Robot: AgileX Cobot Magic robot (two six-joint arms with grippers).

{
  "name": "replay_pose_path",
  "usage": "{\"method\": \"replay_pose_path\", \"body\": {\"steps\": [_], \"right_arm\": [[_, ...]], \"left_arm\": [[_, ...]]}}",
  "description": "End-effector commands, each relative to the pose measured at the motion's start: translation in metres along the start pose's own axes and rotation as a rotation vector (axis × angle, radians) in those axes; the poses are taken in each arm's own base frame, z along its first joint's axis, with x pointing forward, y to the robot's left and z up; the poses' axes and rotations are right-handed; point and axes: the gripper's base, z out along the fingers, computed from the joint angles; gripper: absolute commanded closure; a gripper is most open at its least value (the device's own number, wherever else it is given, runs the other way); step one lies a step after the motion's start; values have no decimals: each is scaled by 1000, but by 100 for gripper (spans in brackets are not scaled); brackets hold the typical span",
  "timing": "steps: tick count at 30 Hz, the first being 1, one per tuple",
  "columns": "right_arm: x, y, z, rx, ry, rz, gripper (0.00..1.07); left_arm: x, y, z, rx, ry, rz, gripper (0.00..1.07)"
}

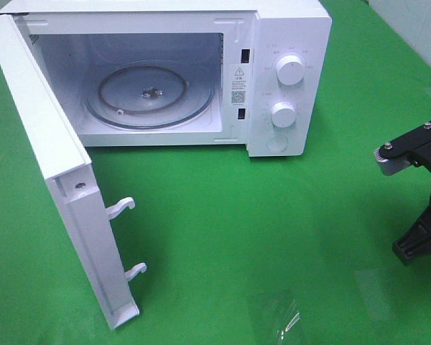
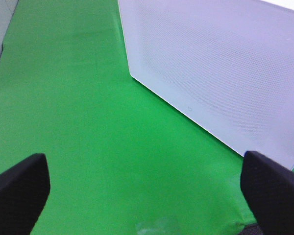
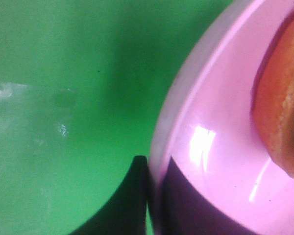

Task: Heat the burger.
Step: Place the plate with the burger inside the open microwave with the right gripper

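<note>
Right wrist view: right hand clamped on pink plate with burger; left hand apart.

In the high view, the right arm is running off the frame's edge, taking its pincer out of sight. The microwave is losing its top to the frame, and the print around its dials and on the warning label is reading too small to make out. A clear, glinting scrap on the bench is staying unidentifiable.

In the left wrist view, the left pincer is showing only two dark finger ends at the corners, and the frosted door is being cropped.

In the right wrist view, the burger is appearing as one blurred brown curve and the pink plate is being cut off. The right pincer is showing as dark blurs either side of the plate's rim.
</note>
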Motion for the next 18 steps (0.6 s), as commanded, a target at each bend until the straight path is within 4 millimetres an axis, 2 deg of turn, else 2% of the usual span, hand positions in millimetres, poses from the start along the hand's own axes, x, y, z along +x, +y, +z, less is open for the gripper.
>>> {"method": "replay_pose_path", "body": {"steps": [1, 18], "right_arm": [[5, 5, -7, 39, -12, -63, 107], [12, 45, -24, 27, -75, -265, 107]], "left_arm": [[1, -1, -2, 2, -34, -4, 9], [1, -1, -2, 2, -34, -4, 9]]}}
